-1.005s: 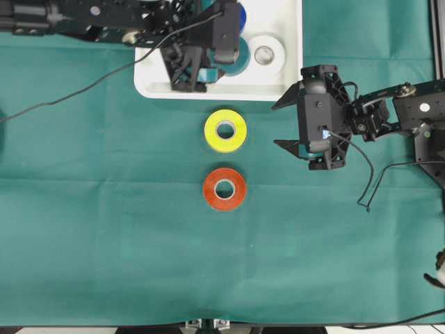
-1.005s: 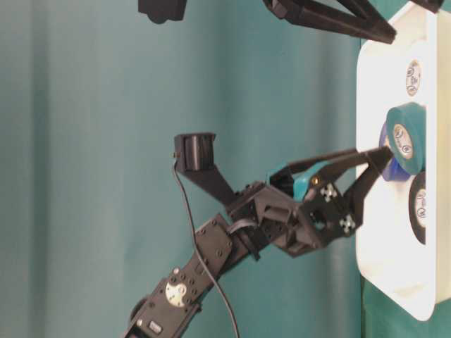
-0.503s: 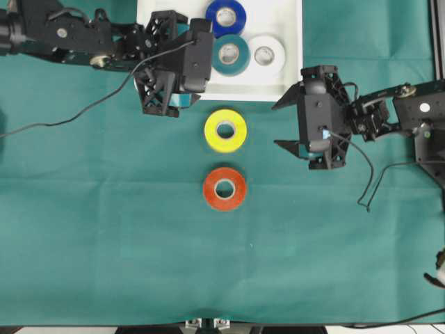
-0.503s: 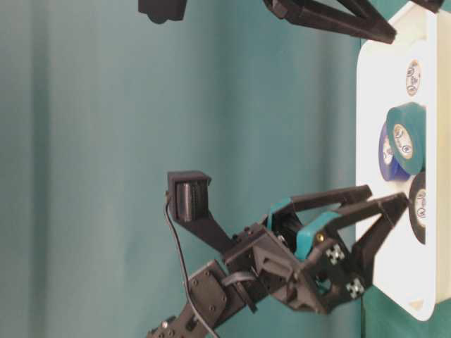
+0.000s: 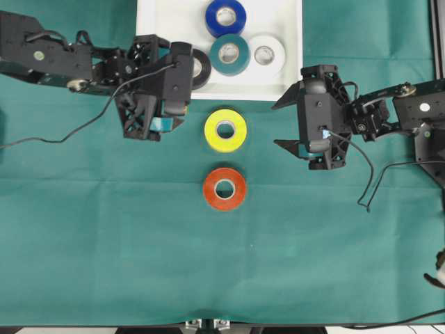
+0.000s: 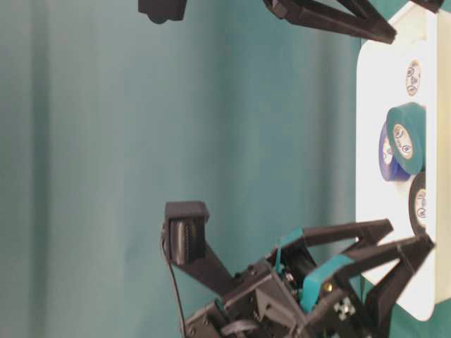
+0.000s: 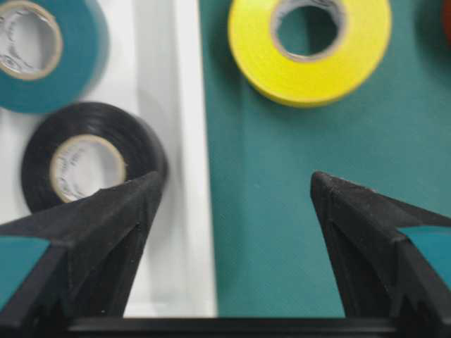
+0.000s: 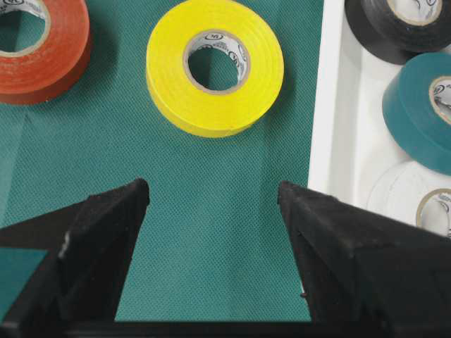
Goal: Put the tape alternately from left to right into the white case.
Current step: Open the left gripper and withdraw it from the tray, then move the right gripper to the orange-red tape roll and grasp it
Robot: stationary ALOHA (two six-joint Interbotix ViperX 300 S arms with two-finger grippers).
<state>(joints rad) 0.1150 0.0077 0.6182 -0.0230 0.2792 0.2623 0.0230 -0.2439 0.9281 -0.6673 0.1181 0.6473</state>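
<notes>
The yellow tape carries small dark print on its inner core in the right wrist view, too small to read; the cores of the rolls in the case bear faint marks, likewise unreadable.

Nearest the front edge of the table lies the red tape on the green cloth, with the yellow roll just beyond it at twelve o'clock, the two apart. At three o'clock of the yellow roll hangs the right gripper, fingers spread wide and holding nothing, placed as it was a second ago. At nine o'clock of the yellow roll stands the left gripper, also spread wide and empty; a second ago it was over the white case, and it has since drawn back toward the near side, one finger still over the case by the black tape and the other over the cloth.

Farther off, the case holds four rolls: the black tape, newly uncovered at the near left corner by the rim; the teal tape at its two o'clock; the white tape at three o'clock of the teal; and the blue tape farthest, at twelve o'clock of the teal.
</notes>
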